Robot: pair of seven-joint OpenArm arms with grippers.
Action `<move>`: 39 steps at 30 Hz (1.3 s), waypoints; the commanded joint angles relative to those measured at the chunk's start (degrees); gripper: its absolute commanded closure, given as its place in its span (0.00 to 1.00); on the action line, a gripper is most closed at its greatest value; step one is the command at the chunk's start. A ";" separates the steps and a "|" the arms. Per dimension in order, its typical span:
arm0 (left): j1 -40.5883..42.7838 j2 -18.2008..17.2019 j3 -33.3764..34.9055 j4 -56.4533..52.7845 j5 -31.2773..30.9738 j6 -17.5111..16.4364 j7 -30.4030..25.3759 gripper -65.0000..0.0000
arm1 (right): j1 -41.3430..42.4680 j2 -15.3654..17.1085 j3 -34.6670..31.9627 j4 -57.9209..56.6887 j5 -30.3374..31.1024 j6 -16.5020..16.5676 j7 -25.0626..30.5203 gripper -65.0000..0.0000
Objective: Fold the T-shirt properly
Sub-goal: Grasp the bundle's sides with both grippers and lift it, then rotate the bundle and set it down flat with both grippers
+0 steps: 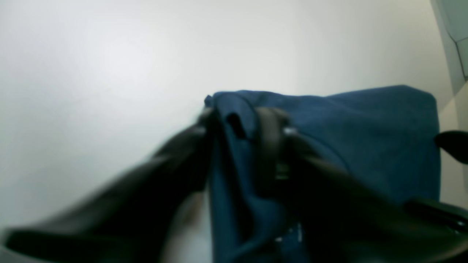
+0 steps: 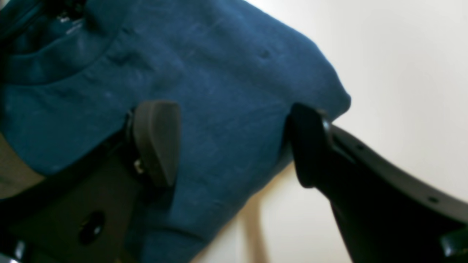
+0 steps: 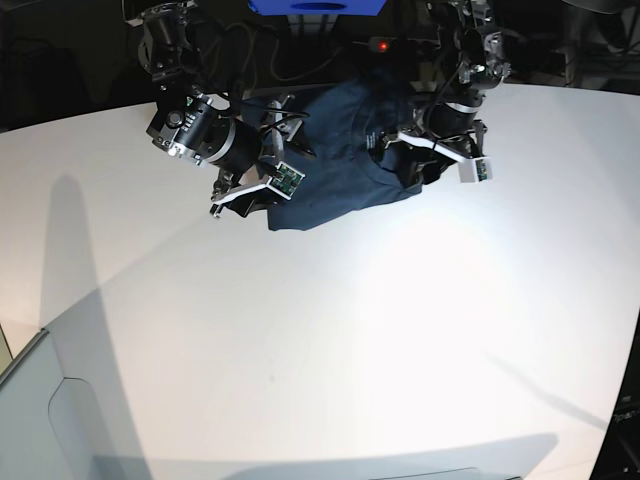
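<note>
Meanwhile the left claw (image 1: 243, 128) opens at the T-shirt (image 2: 226, 84), which lies between the right claw's (image 2: 234, 142) spread fingers.

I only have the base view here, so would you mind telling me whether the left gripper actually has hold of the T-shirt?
Observer: No. In the left wrist view the left gripper is partly open at a bunched fold of the T-shirt.
Operator: Thank you. And is the right gripper gripping?
Observer: No. In the right wrist view the right gripper is open, its fingers spread apart over the blue cloth.
Operator: Is anything lying on the table beside the right gripper?
Observer: The right wrist view shows only bare white table past the shirt's edge.
</note>
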State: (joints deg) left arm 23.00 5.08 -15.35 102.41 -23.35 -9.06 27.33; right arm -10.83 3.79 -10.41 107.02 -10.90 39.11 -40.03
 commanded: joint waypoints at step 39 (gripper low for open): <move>8.60 -1.52 3.44 -1.18 -11.50 -0.74 -1.35 0.45 | -1.70 -0.06 0.17 6.43 0.65 0.89 1.04 0.31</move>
State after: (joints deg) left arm 31.14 3.64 -11.90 100.44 -34.13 -9.23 26.83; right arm -12.78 3.79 -10.28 112.29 -10.92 39.13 -40.25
